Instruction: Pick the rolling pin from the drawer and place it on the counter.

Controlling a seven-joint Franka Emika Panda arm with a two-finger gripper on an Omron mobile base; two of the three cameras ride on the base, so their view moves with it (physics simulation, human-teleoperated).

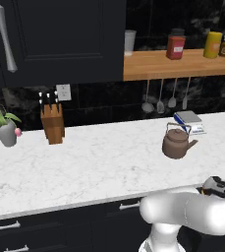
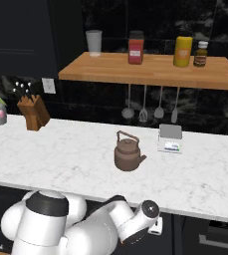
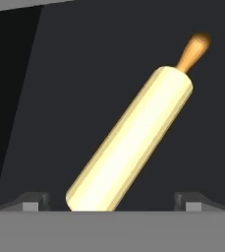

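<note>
The rolling pin (image 3: 133, 142) is a pale yellow cylinder with a tan knob handle at its far end. It lies at a slant on the dark floor of the drawer (image 3: 55, 98) in the hand view. My gripper (image 3: 113, 203) is open just above it. One fingertip (image 3: 33, 202) stands on each side of the pin's near end, with a gap between each tip and the pin. The white marble counter (image 1: 84, 167) runs across both base views, and my arm (image 1: 192, 211) reaches down below its front edge (image 2: 200, 211).
On the counter stand a brown kettle (image 1: 177, 142), a knife block (image 1: 52, 123), a potted plant (image 1: 6, 130) and a small kitchen scale. Above hangs a wooden shelf (image 2: 150, 69) with jars, and utensils (image 2: 150, 107) hang beneath it.
</note>
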